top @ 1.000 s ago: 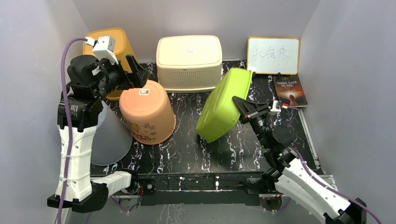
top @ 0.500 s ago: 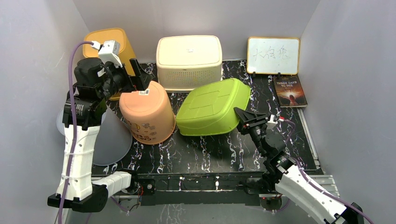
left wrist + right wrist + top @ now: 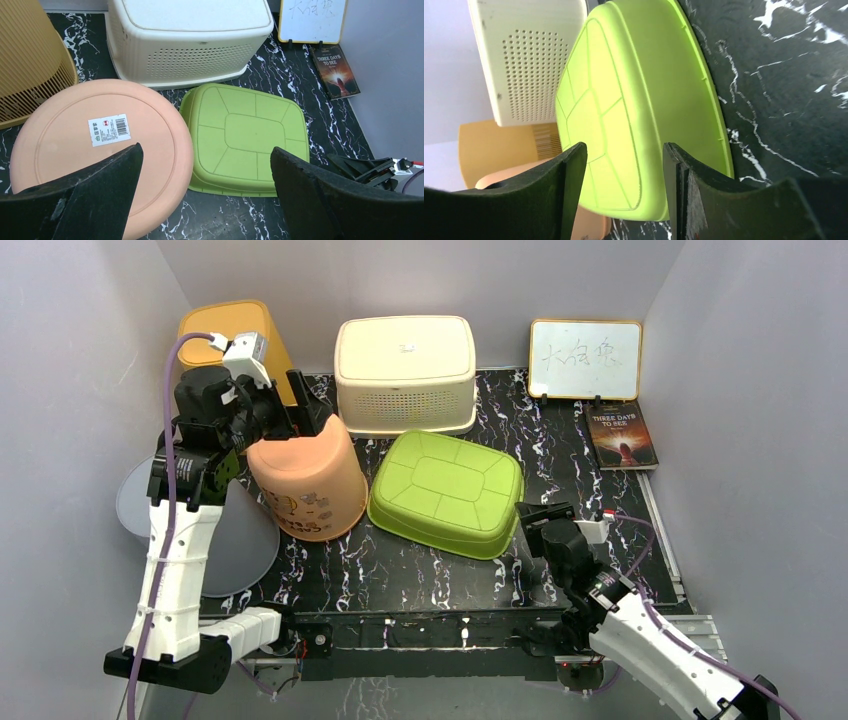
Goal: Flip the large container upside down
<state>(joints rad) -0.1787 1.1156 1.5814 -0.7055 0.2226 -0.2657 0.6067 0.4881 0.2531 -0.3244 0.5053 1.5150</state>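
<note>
Green tub (image 3: 446,492) lies mid-way along the counter (image 3: 430,575), base up and rim down, just left of my right fingers (image 3: 704,200), which stand apart and clear of it. Its long axis runs left to right, slanting slightly toward me. My left fingers (image 3: 85,200) gape wide above the neighbouring bucket (image 3: 305,490).

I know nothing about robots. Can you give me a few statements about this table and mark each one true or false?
1. The green container lies bottom up on the table. True.
2. The right gripper is clamped on it. False: its jaws stand open and hold nothing.
3. The peach bucket stands mouth up. False: it is bottom up, with its barcode label showing.
4. A book lies in front of the whiteboard. True.
5. The left gripper is shut. False: it is wide open.
</note>
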